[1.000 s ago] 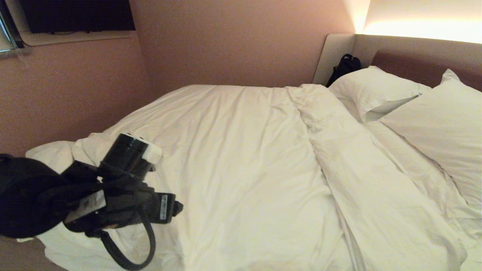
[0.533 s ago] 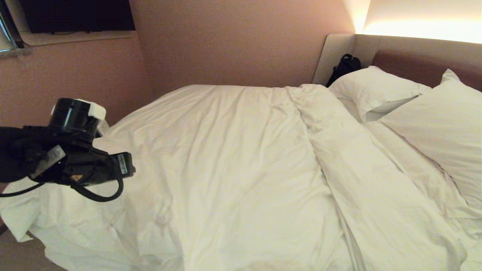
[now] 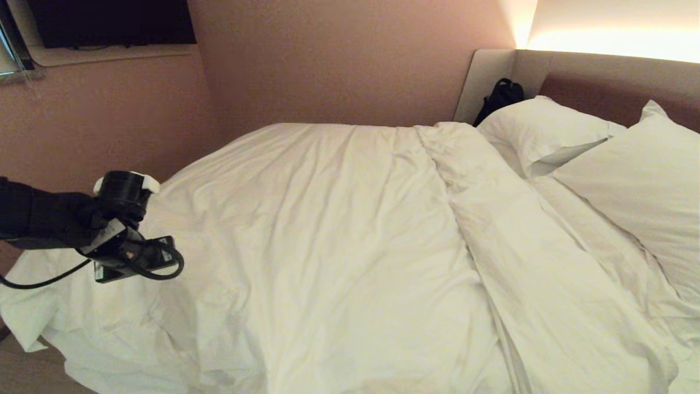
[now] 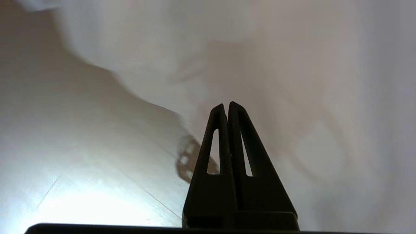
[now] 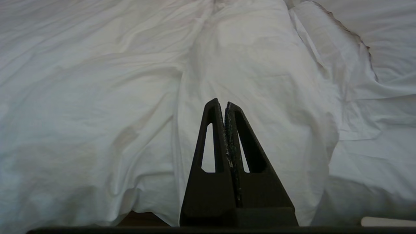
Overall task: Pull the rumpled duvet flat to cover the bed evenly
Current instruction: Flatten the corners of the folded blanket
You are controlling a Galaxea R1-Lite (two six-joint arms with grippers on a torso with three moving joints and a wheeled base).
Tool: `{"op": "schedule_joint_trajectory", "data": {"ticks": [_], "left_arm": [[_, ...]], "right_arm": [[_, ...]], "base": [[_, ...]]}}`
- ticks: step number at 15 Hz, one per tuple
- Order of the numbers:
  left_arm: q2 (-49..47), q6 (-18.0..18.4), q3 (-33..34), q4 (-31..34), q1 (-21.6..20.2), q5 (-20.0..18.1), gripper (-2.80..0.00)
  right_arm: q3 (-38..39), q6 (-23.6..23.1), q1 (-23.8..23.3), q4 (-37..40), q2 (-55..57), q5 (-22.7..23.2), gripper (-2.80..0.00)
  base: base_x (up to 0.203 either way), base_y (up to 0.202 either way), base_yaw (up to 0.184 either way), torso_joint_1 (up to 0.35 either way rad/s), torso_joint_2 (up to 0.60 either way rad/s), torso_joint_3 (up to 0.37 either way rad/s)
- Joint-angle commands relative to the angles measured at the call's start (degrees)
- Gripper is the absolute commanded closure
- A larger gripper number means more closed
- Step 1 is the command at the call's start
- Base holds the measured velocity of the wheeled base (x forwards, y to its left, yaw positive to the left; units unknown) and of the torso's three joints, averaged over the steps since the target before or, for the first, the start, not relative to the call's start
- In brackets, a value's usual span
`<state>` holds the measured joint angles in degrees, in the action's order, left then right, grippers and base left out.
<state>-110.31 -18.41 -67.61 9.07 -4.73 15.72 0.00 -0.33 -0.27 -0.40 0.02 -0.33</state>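
In the head view the duvet (image 3: 339, 241) lies spread over most of the bed (image 3: 601, 82), creased, with a thick fold running from near the pillows (image 3: 552, 134) down toward the near edge. Its lower left corner is bunched and hangs over the side of the mattress. Two pillows rest against the padded headboard at the right, and a dark bag (image 3: 500, 98) sits in the corner beside the far pillow. The left arm reaches in from the left edge, and the left gripper (image 3: 134, 262) is low over the rumpled corner of the duvet; from this angle its fingers are hidden under the wrist. A dark screen (image 3: 109, 22) hangs on the wall at the upper left. The right arm is out of this view

In the left wrist view the left gripper (image 4: 227, 105) has its two dark fingers pressed together with nothing pinched between the tips. White duvet cloth (image 4: 292, 81) fills the area beyond them, blurred, and pale floor (image 4: 65, 162) shows on one side

In the right wrist view the right gripper (image 5: 223, 103) also has its fingers pressed together on nothing, poised above the duvet (image 5: 97, 97) near the thick fold, apart from the cloth
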Motion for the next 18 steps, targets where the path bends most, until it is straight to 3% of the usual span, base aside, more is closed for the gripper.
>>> {"op": "schedule_joint_trajectory", "data": {"ticks": [1, 9, 14, 16, 18], "left_arm": [[-5.15, -0.2, -3.71, 0.07, -5.28, 0.93, 0.0], [-12.93, -0.61, -13.02, 0.55, -15.39, 1.03, 0.0], [-15.46, -0.57, -15.54, 0.33, -18.74, -1.4, 0.0], [-15.91, -0.39, -16.3, 0.36, -20.41, -5.19, 0.0], [-16.26, -0.21, -16.96, 0.54, -22.56, -11.98, 0.0]], "right_arm": [[0.0, -0.02, 0.0, -0.03, -0.02, -0.02, 0.0], [0.0, -0.02, 0.0, -0.03, -0.02, -0.02, 0.0], [0.0, -0.02, 0.0, -0.03, -0.02, -0.02, 0.0], [0.0, -0.02, 0.0, -0.03, -0.02, -0.02, 0.0], [0.0, -0.02, 0.0, -0.03, -0.02, -0.02, 0.0]], "base": [[0.0, 0.0, 0.0, 0.0, 0.0, 0.0], [0.0, 0.0, 0.0, 0.0, 0.0, 0.0], [0.0, 0.0, 0.0, 0.0, 0.0, 0.0], [0.0, 0.0, 0.0, 0.0, 0.0, 0.0], [0.0, 0.0, 0.0, 0.0, 0.0, 0.0]]}}
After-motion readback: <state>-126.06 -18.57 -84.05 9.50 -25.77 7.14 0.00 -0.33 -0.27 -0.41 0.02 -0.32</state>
